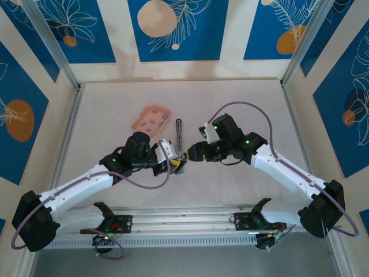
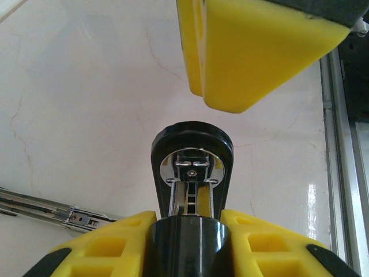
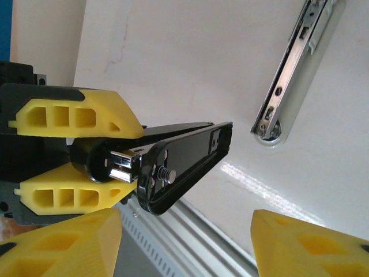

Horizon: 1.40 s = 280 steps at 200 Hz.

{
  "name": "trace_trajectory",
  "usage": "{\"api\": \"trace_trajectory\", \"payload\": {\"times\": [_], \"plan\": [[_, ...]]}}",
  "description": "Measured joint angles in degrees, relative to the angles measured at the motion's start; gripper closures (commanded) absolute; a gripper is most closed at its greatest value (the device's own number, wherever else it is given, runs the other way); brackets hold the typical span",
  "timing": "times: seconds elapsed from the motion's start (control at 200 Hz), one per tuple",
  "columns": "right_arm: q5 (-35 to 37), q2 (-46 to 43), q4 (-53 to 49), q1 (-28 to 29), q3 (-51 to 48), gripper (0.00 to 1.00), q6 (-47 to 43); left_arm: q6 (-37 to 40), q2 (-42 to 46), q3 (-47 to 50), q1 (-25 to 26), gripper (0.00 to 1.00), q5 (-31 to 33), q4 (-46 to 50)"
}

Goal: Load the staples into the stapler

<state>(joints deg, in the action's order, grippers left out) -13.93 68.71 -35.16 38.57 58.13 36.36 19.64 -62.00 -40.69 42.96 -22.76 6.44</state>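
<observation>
From above, the left fingers (image 1: pixel 174 164) pinch the stapler (image 1: pixel 183 165) at mid-desk (image 1: pixel 104 109), with the right fingers (image 1: pixel 194 154) just beside it. The staples (image 1: pixel 154 120) sit in the pink tray (image 1: pixel 138 123).

On the left wrist view, the fingers (image 2: pixel 115 245) clamp narrowly on the stapler's (image 2: pixel 192 164) black arm.

On the right wrist view, the right fingers (image 3: pixel 63 242) gape wide and empty. The silver bar (image 3: pixel 288 81) lies on the desk.

Bright even light, soft shadows; glare on table (image 3: pixel 248 176) & stapler (image 2: pixel 193 167) chrome; close fgd blurry.
</observation>
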Motion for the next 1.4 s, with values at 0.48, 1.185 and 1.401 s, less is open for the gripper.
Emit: {"api": "trace_trajectory", "payload": {"times": [0.48,1.185,1.401], "plan": [[-2.9,3.5,4.2,0.3,0.0,0.54,6.2,0.0,0.0,0.0,0.0,0.84,0.4,0.0],[-3.0,5.5,6.7,1.6,-0.8,0.68,8.4,-0.7,-0.1,0.0,0.0,0.84,0.3,-0.1],[-3.0,5.7,8.4,1.7,-1.4,0.81,9.2,-1.3,-0.1,0.0,0.0,0.84,0.4,-0.1]]}}
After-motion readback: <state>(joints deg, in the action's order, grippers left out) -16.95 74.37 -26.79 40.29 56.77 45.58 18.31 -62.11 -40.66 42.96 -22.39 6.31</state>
